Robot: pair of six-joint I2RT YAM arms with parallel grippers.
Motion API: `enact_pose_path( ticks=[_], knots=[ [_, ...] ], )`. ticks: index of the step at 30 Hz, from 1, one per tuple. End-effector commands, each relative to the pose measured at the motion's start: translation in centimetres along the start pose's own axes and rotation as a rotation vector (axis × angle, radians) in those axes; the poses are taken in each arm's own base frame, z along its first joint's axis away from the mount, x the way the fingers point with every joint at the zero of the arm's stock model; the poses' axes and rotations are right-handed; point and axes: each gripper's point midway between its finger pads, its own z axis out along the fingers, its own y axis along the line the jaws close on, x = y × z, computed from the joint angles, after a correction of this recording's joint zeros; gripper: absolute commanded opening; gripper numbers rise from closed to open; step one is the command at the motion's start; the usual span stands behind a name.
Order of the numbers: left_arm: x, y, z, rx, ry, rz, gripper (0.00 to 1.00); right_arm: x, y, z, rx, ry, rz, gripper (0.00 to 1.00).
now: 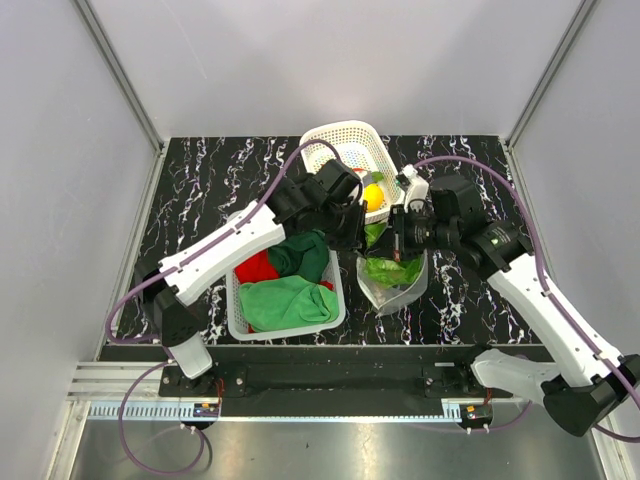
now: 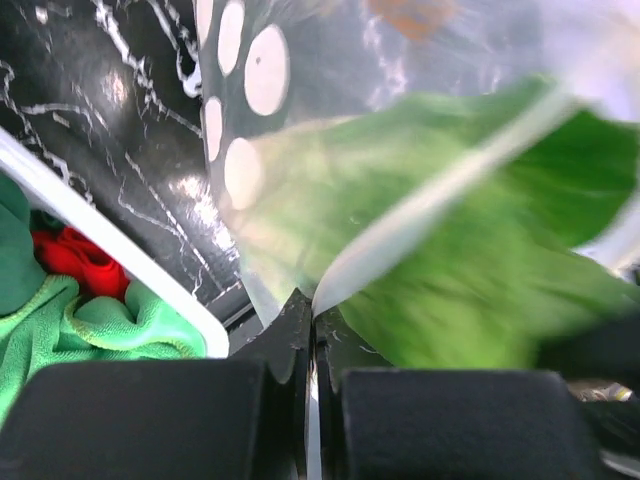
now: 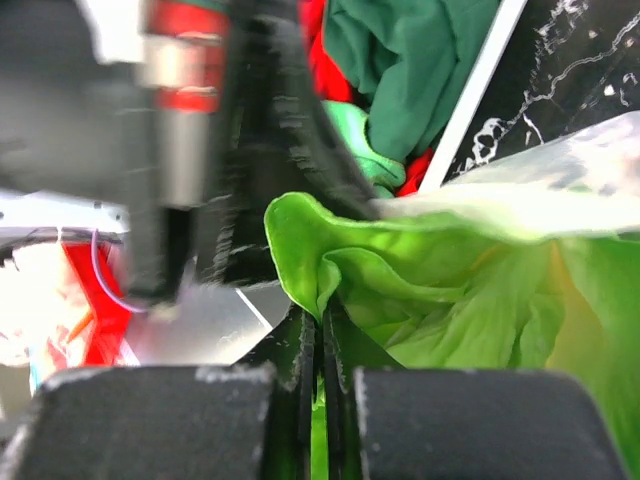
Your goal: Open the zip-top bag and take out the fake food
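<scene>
The clear zip-top bag (image 1: 392,283) hangs between my two grippers above the table, its mouth up. A green lettuce (image 1: 391,269) sits in it. My left gripper (image 1: 352,226) is shut on the bag's left rim; in the left wrist view (image 2: 312,312) a pale strip of the bag (image 2: 420,200) runs between the jaws, with the lettuce (image 2: 480,260) behind the plastic. My right gripper (image 1: 398,236) is shut on a fold of the lettuce (image 3: 440,290) at the bag's mouth, as the right wrist view (image 3: 322,325) shows. A yellow lemon (image 1: 372,197) lies in the far white basket (image 1: 345,135).
A near white basket (image 1: 238,318) holds green and red cloths (image 1: 285,300), just left of the bag. The left arm reaches over this basket. The dark marbled table (image 1: 210,185) ends at grey walls on both sides and behind.
</scene>
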Motion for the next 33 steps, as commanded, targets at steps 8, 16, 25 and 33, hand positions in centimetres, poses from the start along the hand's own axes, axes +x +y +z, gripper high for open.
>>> enact_pose_path(
  ticks=[8, 16, 25, 33],
  knots=[
    [-0.5, -4.0, 1.5, 0.055, 0.001, 0.074, 0.0, -6.8, 0.6, 3.1, 0.062, -0.178, 0.395, 0.0],
    [0.9, -1.0, 3.3, -0.052, 0.008, 0.082, 0.0, -7.1, 2.5, 2.0, -0.04, -0.107, 0.548, 0.0],
    [-0.1, 2.1, 2.7, -0.046, -0.026, 0.021, 0.0, -1.0, 5.4, -3.1, -0.236, -0.034, 0.139, 0.0],
    [1.6, 3.3, 3.2, -0.036, 0.005, -0.002, 0.0, -3.9, 6.3, -7.5, -0.187, -0.332, 0.062, 0.0]
  ],
)
